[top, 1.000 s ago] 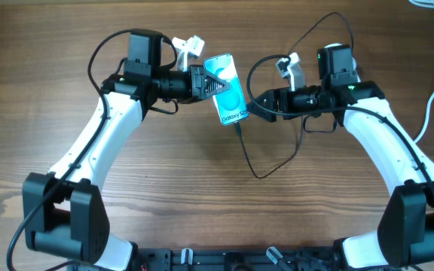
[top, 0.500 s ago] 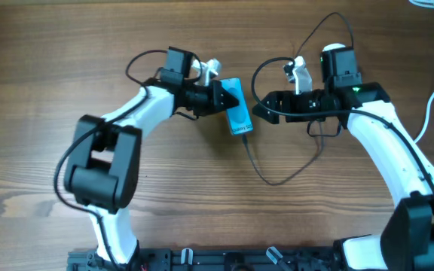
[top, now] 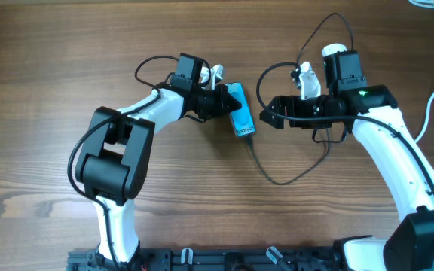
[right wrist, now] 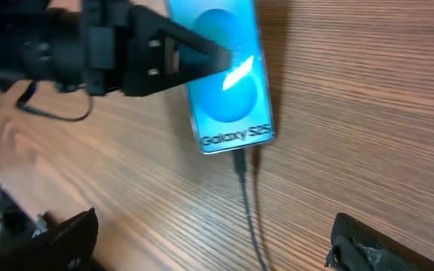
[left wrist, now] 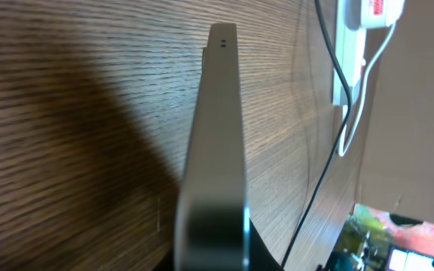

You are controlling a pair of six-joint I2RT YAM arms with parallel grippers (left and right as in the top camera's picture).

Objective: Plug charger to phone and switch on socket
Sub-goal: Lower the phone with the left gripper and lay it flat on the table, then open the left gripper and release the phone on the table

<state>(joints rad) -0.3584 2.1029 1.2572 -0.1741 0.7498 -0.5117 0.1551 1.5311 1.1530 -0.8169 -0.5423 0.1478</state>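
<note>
Just above centre, clamped phone (top: pixel 241 119) in left gripper (top: pixel 223 102), charger (top: pixel 266 172) plugged into its end. Beside it, spread right gripper (top: pixel 270 115) wide, empty.

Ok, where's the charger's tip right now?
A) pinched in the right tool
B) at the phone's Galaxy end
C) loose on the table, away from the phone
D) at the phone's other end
B: in the right wrist view the charger runs up to the phone and its tip meets the edge just below the Galaxy lettering. The left tool grips the phone and the right tool is open and empty.
</note>
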